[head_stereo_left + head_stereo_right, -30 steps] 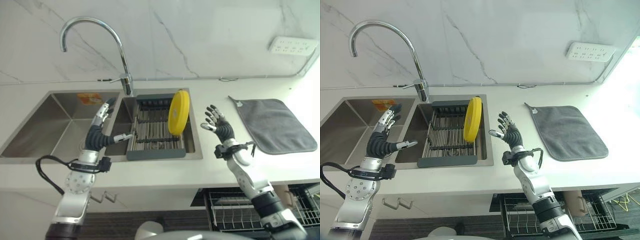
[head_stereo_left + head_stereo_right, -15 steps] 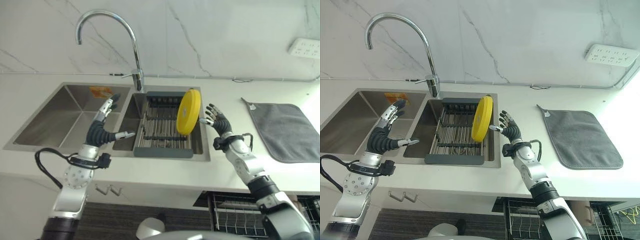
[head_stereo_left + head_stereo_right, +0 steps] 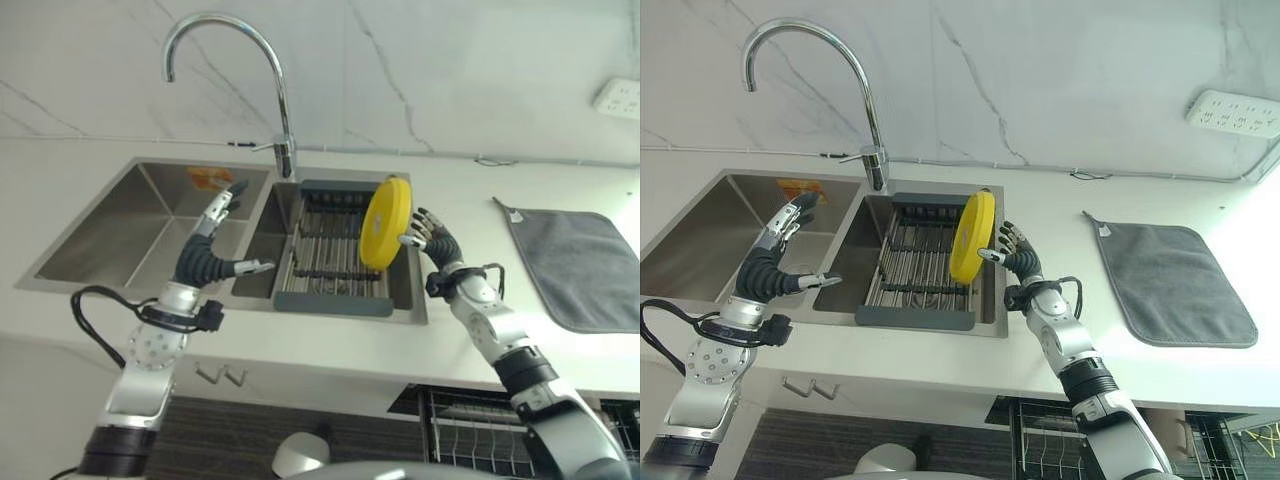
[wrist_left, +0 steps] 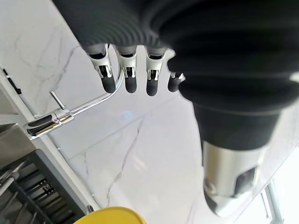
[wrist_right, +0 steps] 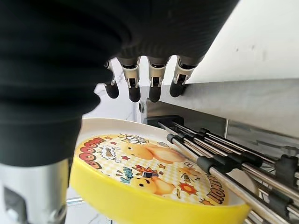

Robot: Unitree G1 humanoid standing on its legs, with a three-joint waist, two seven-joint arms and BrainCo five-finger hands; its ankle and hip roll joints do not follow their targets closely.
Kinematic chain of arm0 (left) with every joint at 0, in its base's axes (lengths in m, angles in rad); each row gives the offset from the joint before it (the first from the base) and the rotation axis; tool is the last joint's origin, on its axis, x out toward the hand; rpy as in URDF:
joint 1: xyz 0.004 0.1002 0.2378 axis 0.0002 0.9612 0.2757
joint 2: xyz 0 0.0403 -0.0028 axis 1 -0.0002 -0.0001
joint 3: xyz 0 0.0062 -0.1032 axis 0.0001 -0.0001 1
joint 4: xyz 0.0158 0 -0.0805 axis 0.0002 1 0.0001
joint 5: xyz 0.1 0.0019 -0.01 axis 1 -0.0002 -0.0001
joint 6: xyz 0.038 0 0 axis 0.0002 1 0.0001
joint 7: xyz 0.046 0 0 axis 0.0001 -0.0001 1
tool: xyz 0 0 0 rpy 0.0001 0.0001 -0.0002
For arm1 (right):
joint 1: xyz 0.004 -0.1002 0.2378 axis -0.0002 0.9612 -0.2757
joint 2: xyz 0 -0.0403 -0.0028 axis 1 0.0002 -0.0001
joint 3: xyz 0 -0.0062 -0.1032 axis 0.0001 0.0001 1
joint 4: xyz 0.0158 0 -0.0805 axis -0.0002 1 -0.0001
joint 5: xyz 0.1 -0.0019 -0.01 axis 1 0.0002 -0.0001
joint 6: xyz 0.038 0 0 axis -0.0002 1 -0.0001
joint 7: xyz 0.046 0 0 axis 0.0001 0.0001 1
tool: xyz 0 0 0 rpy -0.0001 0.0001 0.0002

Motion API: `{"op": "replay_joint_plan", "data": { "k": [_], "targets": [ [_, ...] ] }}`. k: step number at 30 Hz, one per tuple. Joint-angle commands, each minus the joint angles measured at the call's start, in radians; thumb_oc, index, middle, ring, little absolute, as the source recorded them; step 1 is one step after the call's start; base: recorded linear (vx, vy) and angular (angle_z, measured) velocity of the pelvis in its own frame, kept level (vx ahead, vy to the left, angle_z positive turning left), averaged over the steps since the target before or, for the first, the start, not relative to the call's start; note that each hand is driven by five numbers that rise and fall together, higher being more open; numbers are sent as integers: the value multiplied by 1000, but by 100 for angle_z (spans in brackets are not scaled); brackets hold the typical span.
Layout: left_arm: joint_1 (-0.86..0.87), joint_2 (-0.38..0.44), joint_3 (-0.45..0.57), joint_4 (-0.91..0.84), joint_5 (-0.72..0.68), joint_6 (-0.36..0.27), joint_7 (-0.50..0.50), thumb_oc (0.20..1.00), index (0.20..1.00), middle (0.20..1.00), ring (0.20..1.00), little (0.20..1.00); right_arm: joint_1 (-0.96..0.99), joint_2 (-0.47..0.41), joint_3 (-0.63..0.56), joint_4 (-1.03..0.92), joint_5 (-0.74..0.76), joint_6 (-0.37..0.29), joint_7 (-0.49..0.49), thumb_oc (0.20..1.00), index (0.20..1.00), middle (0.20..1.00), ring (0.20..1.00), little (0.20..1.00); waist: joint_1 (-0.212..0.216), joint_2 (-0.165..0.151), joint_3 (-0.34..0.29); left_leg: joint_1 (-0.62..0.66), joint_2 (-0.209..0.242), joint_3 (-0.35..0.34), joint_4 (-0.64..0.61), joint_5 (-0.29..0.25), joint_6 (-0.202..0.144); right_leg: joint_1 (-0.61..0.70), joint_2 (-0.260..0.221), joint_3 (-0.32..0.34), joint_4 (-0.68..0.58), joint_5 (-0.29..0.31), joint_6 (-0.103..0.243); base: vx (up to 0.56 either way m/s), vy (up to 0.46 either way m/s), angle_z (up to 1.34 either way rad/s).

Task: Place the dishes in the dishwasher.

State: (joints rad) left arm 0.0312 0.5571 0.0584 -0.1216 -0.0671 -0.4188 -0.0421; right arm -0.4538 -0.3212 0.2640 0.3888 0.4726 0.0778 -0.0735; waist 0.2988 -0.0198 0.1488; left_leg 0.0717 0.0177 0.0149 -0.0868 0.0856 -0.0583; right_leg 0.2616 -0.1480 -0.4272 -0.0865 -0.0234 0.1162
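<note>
At the rack (image 3: 335,262), we find the plate (image 3: 385,223) on edge, just left of the right hand (image 3: 428,236), fingers spread, nearer than the left hand (image 3: 205,262).

The left hand (image 3: 205,256) is raised with fingers (image 4: 126,74) straight and spread, thumb stuck out sideways. The right hand (image 3: 1023,263) reaches forward, its fingers (image 5: 152,79) relaxed and open, thumb apart from them.
</note>
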Motion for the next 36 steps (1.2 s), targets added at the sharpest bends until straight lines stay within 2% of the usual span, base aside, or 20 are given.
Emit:
{"op": "replay_joint_plan", "data": {
  "k": [1,15,22,23,26,29,32,34,35,36],
  "targets": [
    [-49,44,-56,-31,-38,-50,11,1000,1000,1000,1000,1000,-123,-16,12,16,-6,-32,6,1000,1000,1000,1000,1000,35,30,-52,40,85,46,0,-23,-15,-20,-64,-97,42,55,16,0,0,0],
    [-53,50,-63,-32,-49,-42,-1,1000,1000,1000,1000,1000,-159,-24,49,49,-61,2,11,1000,1000,1000,1000,1000,50,27,-45,40,85,35,0,-19,-17,-14,-64,-107,44,53,15,-1,2,1],
    [-53,53,-66,-36,-57,-35,2,1000,1000,1000,1000,1000,-166,-16,64,69,-89,27,-34,1000,1000,1000,1000,1000,56,28,-40,41,84,31,0,-17,-17,-15,-66,-107,51,52,15,0,0,0],
    [-55,52,-66,-36,-59,-34,0,1000,1000,1000,1000,1000,-169,-14,67,76,-111,34,-47,589,589,589,589,589,57,28,-39,40,83,29,0,-18,-16,-16,-66,-106,52,50,15,0,0,0],
    [-53,52,-67,-40,-59,-31,0,1000,1000,1000,1000,1000,-176,-13,72,79,-118,44,-57,533,533,533,533,533,59,28,-40,39,83,29,0,-17,-17,-16,-66,-107,53,49,14,0,0,0],
    [-60,53,-74,-38,-58,-25,7,1000,1000,1000,1000,1000,-187,-7,82,82,-114,59,-93,592,592,592,592,592,61,29,-39,39,83,26,0,-17,-17,-15,-66,-107,53,49,13,0,0,0],
    [-61,52,-76,-44,-63,-12,6,1000,1000,1000,1000,1000,-204,-4,73,99,-133,89,-144,561,561,561,561,561,64,32,-38,38,82,23,0,-16,-17,-17,-66,-108,55,48,13,0,0,0],
    [-63,52,-78,-42,-67,-12,4,1000,1000,1000,1000,1000,-215,1,76,110,-146,97,-161,460,460,460,460,460,66,33,-37,38,82,22,0,-15,-17,-17,-67,-108,56,48,12,0,0,0],
    [-65,52,-80,-40,-68,-12,4,1000,1000,1000,1000,1000,-218,3,79,115,-151,94,-168,241,241,241,241,241,67,33,-36,38,81,22,0,-15,-17,-16,-67,-108,56,48,12,0,0,0],
    [-67,53,-85,-36,-68,-13,7,1000,1000,1000,1000,1000,-226,3,82,120,-153,94,-179,200,200,200,200,200,67,34,-36,38,82,22,0,-15,-18,-16,-67,-109,57,48,12,0,0,0]
  ]
}}
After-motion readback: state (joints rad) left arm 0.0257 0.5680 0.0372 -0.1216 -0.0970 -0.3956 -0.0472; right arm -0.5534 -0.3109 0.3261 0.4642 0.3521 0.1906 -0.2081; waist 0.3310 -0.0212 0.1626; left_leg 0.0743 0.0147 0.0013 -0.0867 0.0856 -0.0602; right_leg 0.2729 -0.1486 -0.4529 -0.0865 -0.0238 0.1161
